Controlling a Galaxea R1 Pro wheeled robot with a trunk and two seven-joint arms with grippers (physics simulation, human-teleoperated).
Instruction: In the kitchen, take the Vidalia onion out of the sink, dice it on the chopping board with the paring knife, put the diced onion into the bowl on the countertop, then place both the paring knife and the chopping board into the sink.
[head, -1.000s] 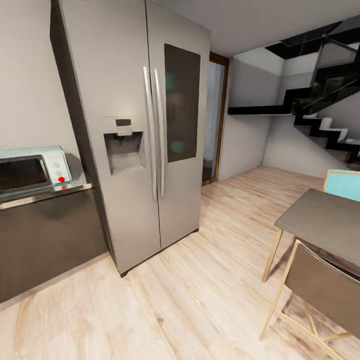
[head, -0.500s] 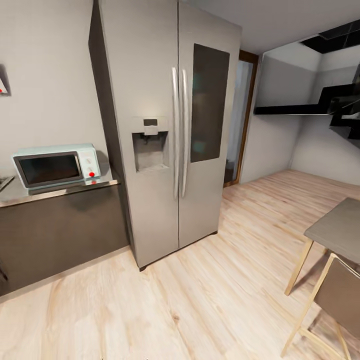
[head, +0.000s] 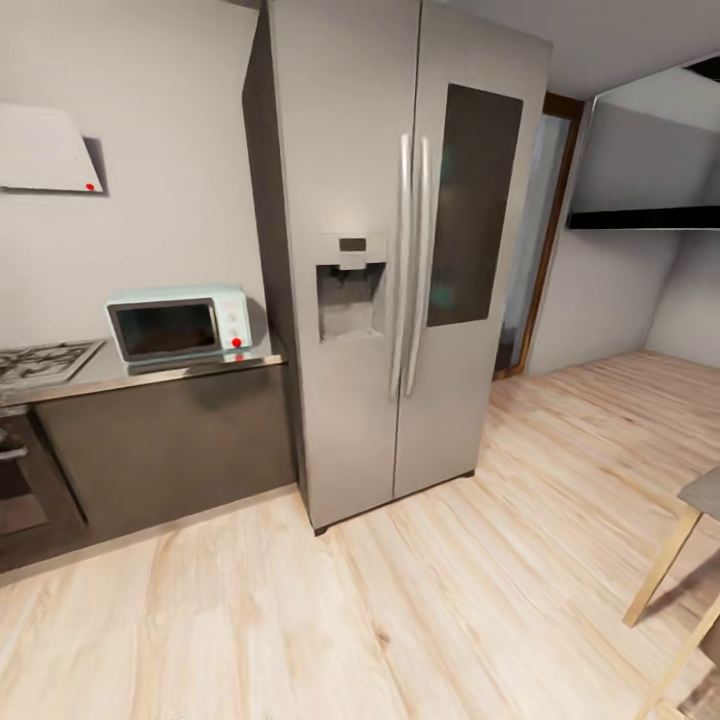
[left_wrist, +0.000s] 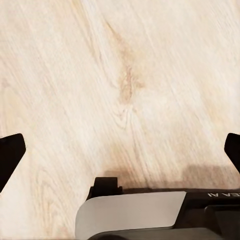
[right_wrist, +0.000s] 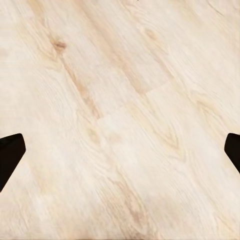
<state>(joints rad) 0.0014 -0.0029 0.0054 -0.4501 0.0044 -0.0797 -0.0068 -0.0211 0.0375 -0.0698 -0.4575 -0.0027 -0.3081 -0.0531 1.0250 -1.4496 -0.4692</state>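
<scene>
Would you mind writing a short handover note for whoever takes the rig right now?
Left gripper: open, nothing between the fingers, wooden floor beneath.
Right gripper: open, empty, over the same floor.
Head view: a steel fridge, a pale microwave on a dark counter, a gas hob beside it, and a table leg at the right.
Nothing of the job is in sight from here.
Done: no step shows as done.
Left: find the sink, then the whole job.
</scene>
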